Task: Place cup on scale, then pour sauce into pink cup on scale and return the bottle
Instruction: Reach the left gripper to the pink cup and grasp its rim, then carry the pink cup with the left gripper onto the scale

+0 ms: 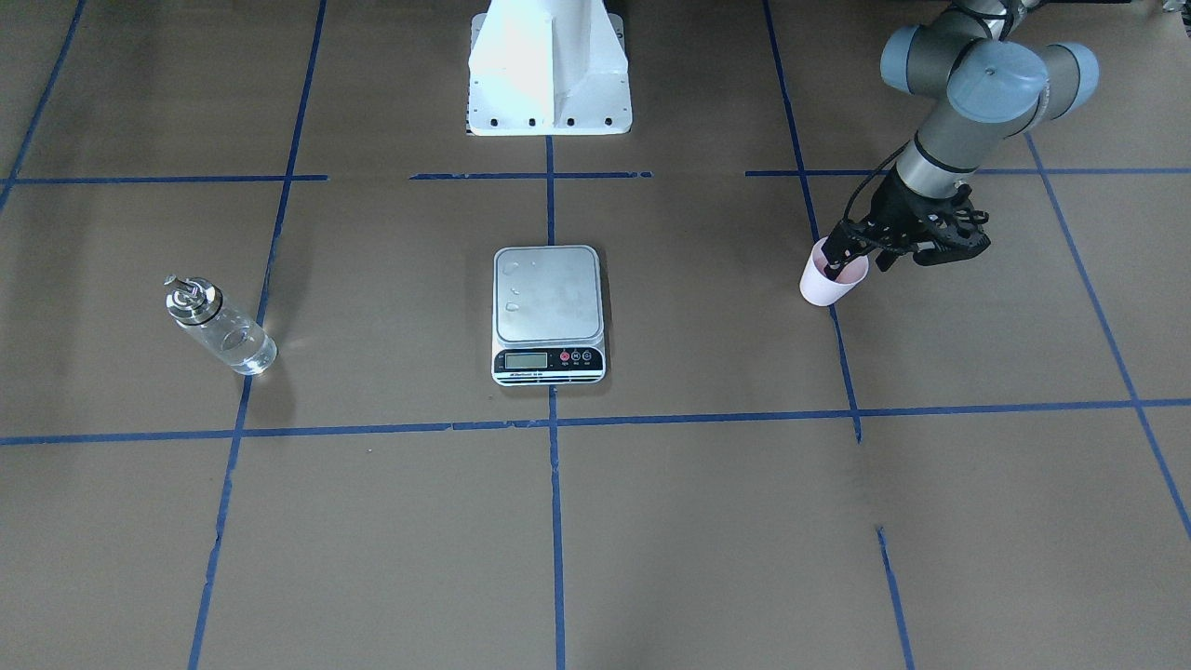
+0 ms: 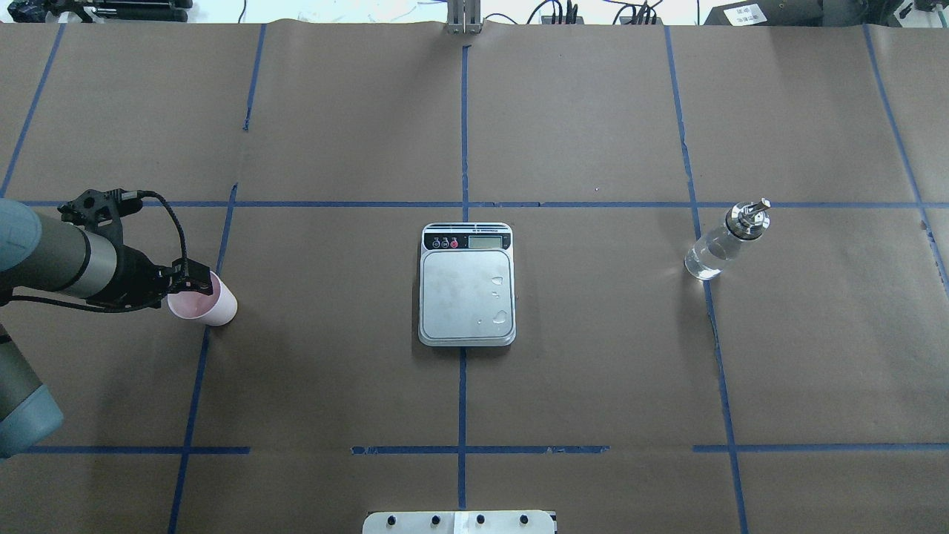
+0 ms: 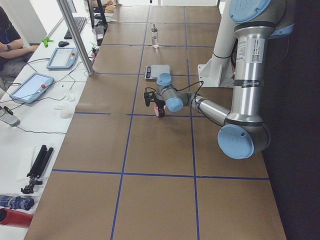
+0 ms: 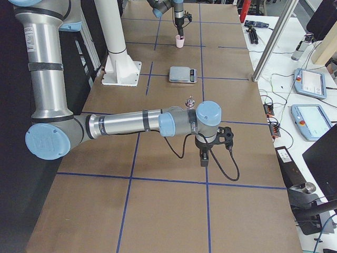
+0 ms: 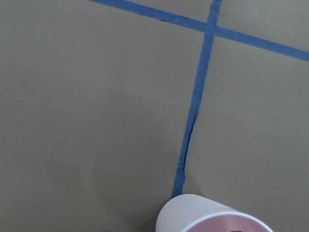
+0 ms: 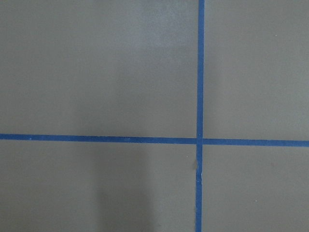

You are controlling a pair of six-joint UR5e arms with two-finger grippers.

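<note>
The pale pink cup (image 2: 211, 305) stands on the table's left side, on a blue tape line. My left gripper (image 2: 187, 282) is at its rim, one finger inside the cup and one outside, closing on the rim; it shows in the front view (image 1: 842, 265) on the cup (image 1: 823, 287). The cup's rim fills the bottom of the left wrist view (image 5: 207, 217). The steel scale (image 2: 467, 285) sits at the centre, its platform bare but for a few droplets. The glass bottle (image 2: 715, 248) of clear liquid stands upright at the right. My right gripper (image 4: 203, 157) hangs over bare table; I cannot tell its state.
Brown paper with blue tape lines covers the table. The robot's white base (image 1: 549, 70) stands on the near side of the scale. The right arm (image 4: 137, 124) reaches out low over the table, near the bottle. Tablets and cables lie beyond the table's far edge (image 4: 310, 84).
</note>
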